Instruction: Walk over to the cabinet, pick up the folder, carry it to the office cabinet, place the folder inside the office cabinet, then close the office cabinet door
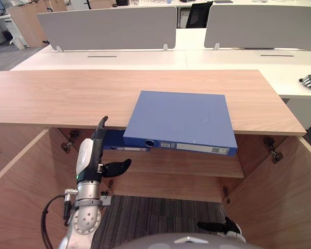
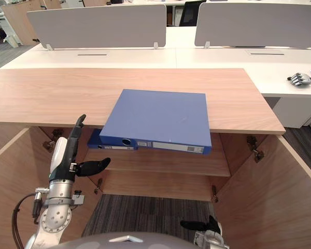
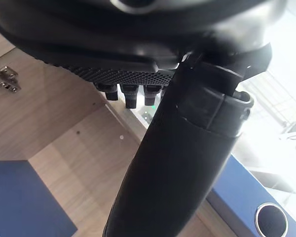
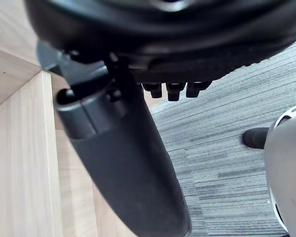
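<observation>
Now | my left hand (image 1: 95, 151) nearer, fingers straight, empty | folder (image 1: 179, 119) up-right of it, spine along cabinet (image 1: 67, 98) front edge | right hand (image 1: 220, 226) low, relaxed, empty

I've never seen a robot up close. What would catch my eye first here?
A big blue folder lies flat on the wooden cabinet top, its spine overhanging the open cabinet. The robot's left hand is raised, fingers straight, near a second blue folder on the shelf inside; its right hand hangs low over the carpet.
</observation>
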